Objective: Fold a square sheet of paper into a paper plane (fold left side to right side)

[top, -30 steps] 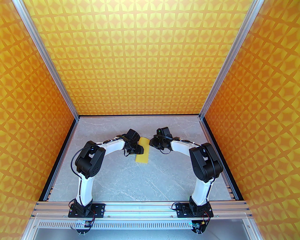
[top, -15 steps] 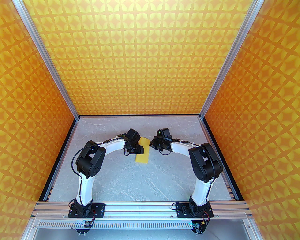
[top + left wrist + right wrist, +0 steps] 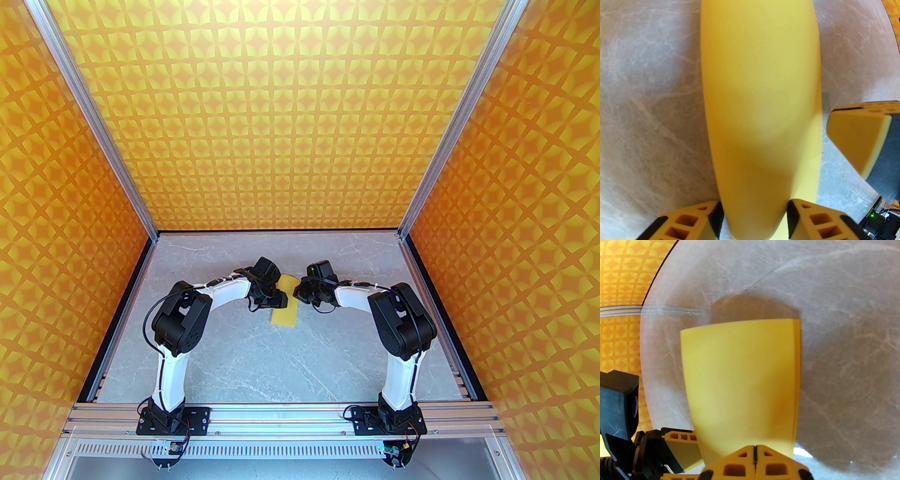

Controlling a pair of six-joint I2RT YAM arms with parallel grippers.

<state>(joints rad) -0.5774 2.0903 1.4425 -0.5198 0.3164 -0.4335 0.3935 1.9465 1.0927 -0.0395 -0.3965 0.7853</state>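
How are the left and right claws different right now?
The left yellow two-finger gripper is open, fingers spread either side of the folded plain yellow paper; the right yellow two-finger gripper is shut, fingertips together. The left reaches from the paper's left, the right from its right. Both are at the paper.

One bright-yellow paper sheet (image 3: 285,315). One grey marbled tabletop (image 3: 262,356). Two white-and-black arms: left arm (image 3: 171,370), right arm (image 3: 398,382). Two yellow-fingered grippers: left gripper (image 3: 753,212), right gripper (image 3: 755,452). Three orange star-patterned walls (image 3: 281,117).
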